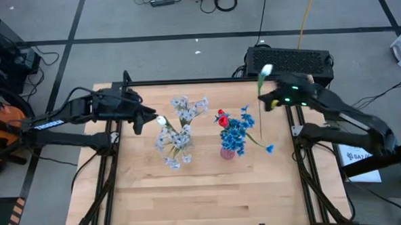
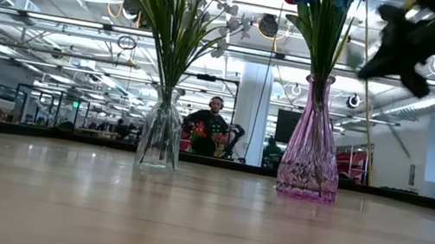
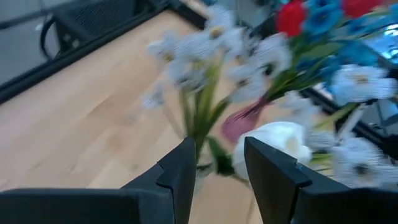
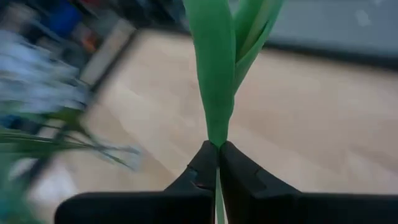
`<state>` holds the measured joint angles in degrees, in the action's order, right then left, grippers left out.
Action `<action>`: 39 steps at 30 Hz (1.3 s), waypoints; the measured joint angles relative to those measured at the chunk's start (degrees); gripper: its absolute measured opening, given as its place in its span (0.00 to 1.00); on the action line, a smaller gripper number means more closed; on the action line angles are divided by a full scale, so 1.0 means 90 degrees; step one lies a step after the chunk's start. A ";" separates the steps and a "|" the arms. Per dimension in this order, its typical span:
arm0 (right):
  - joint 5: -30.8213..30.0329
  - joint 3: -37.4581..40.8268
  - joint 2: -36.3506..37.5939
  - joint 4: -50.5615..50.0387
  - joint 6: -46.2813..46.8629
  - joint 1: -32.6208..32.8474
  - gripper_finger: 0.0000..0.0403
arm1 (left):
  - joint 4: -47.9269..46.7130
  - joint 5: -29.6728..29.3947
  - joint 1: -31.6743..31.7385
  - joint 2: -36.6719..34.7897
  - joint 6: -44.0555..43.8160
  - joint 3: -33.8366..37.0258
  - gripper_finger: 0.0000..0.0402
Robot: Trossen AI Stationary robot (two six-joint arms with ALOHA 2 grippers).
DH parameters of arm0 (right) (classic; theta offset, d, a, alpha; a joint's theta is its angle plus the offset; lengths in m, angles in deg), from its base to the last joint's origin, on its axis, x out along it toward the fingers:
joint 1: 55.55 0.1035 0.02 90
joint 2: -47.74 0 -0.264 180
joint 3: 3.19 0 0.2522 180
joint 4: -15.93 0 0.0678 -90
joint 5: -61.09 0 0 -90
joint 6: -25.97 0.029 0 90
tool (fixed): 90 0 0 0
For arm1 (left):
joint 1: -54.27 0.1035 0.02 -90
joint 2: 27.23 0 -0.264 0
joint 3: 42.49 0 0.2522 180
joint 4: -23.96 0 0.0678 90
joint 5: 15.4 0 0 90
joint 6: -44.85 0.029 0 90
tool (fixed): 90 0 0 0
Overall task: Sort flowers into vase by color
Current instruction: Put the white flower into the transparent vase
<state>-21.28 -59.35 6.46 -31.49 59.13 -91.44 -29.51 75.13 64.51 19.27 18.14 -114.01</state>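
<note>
A clear vase [image 2: 160,135] holds pale lavender-white flowers [image 1: 177,130]. To its right, a pink vase [image 2: 310,154] holds blue flowers [image 1: 239,134] and a red tulip [image 1: 222,120]. My left gripper [image 1: 150,119] hovers high beside the lavender-white bunch, part open near a white tulip whose bud [image 1: 161,120] shows just past its fingers. My right gripper [image 1: 268,103] is raised at the table's far right, shut on a second white tulip with its bud [image 1: 265,71] above and its stem [image 2: 364,136] hanging beside the pink vase. My left gripper has nothing between its two fingers, which stand a little apart. The fingers slant downward from the table's left. The tulip just past them stands in the clear vase. My right gripper pinches the second tulip's green leaves and stem [image 4: 214,134] between its two shut fingers. The fingers lie across the stem. The tulip is lifted clear and stands roughly upright, its bud above the fingers and its thin stem hanging below.
Both vases stand mid-table, a little toward the far edge; bare wooden tabletop [image 1: 211,193] lies in front of them. A black box [image 1: 289,58] sits behind the table's far right corner. A person [image 2: 212,126] sits far off in the room beyond.
</note>
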 joint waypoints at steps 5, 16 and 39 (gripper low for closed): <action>0.0088 -0.0012 0.1558 0.0204 0.0280 0.0440 0.00 | 0.0602 -0.0567 -0.0719 0.0000 0.0000 0.0000 0.36; 0.0658 -0.0019 0.2387 0.1856 0.0247 0.1317 0.00 | 0.2836 -0.1192 -0.1071 0.0085 0.0922 0.0000 0.36; 0.1998 -0.1487 -0.1591 0.7915 0.0240 0.2172 0.00 | 0.4931 -0.0781 -0.1057 0.1538 0.1899 -0.0387 0.36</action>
<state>-3.29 -72.73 -7.87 39.74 61.30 -71.89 14.87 68.11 55.00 33.11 35.23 -117.49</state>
